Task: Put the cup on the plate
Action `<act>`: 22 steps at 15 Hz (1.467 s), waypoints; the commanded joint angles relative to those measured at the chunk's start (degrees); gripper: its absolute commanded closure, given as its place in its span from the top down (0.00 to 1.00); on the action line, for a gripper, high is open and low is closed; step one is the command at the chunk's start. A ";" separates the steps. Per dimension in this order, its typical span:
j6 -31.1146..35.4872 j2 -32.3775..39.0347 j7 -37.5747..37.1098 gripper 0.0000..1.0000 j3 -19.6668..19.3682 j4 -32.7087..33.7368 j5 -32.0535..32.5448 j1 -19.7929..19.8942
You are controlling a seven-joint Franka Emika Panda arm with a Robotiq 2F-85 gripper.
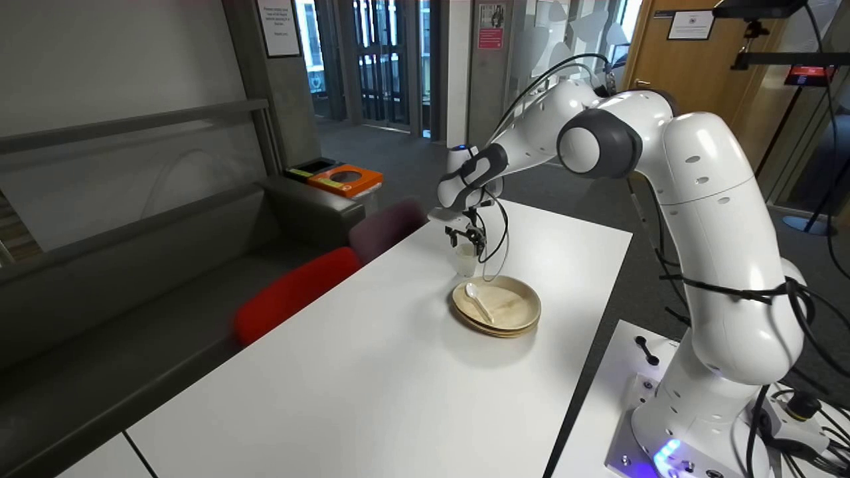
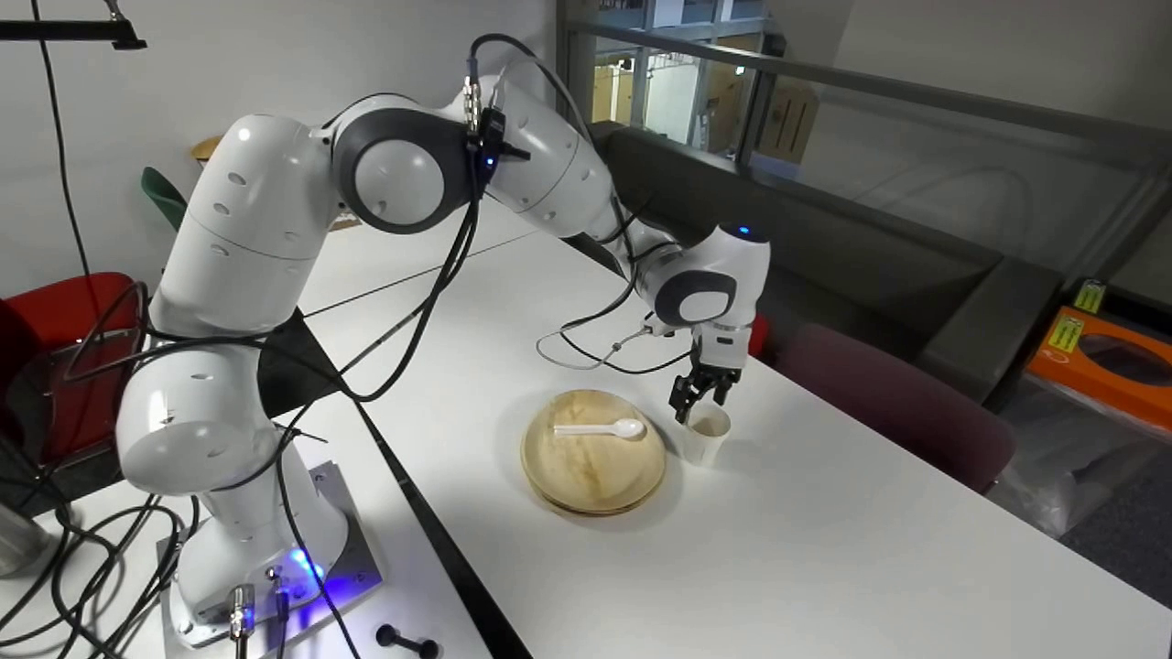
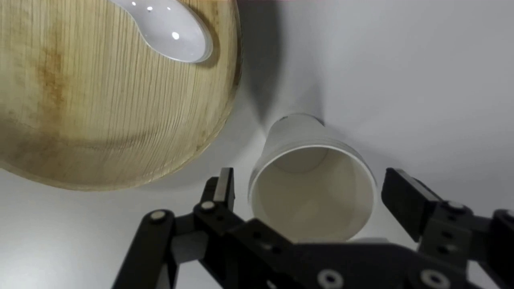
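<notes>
The pale cup stands upright on the white table beside the plate, in both exterior views [image 1: 466, 263] [image 2: 703, 446]. In the wrist view I look down into the cup's open mouth [image 3: 313, 196]. The round tan plate [image 1: 521, 307] [image 2: 591, 471] is close to the cup; it fills the upper left of the wrist view [image 3: 120, 104]. It looks like a stack of plates. My gripper [image 1: 466, 240] [image 2: 699, 403] is at the cup's rim, open. In the wrist view its two fingers [image 3: 310, 180] sit on either side of the rim, with a gap on each side. The cup's near rim is partly hidden by the gripper.
A white spoon [image 1: 478, 302] [image 2: 600, 428] lies on the plate, its bowl toward the cup side. A red chair [image 1: 299, 289] and a maroon chair [image 2: 893, 398] stand along the table's far edge. Cables hang from the arm over the table [image 2: 604, 320].
</notes>
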State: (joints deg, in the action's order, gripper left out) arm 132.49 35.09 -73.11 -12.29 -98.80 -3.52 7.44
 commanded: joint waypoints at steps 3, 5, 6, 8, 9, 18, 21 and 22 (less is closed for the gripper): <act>-0.39 -3.38 4.64 1.00 -0.29 -4.42 -1.21 1.13; -0.38 -3.29 5.06 1.00 -0.49 -4.50 -1.16 1.27; -0.36 -2.86 4.77 1.00 -0.77 -4.20 -0.88 1.18; -0.86 -2.84 5.01 1.00 -0.80 -4.41 -1.15 1.44; -0.33 -3.08 4.99 1.00 -0.98 -4.92 -1.03 1.36; 5.39 -11.31 8.52 1.00 -1.59 -14.62 0.20 0.45; 6.06 -13.35 9.85 1.00 -1.81 -17.41 -0.05 0.73; 5.89 -13.51 9.97 1.00 -1.94 -17.79 -0.08 0.81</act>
State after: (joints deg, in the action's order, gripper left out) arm 137.07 25.78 -65.29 -13.52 -111.69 -3.42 8.31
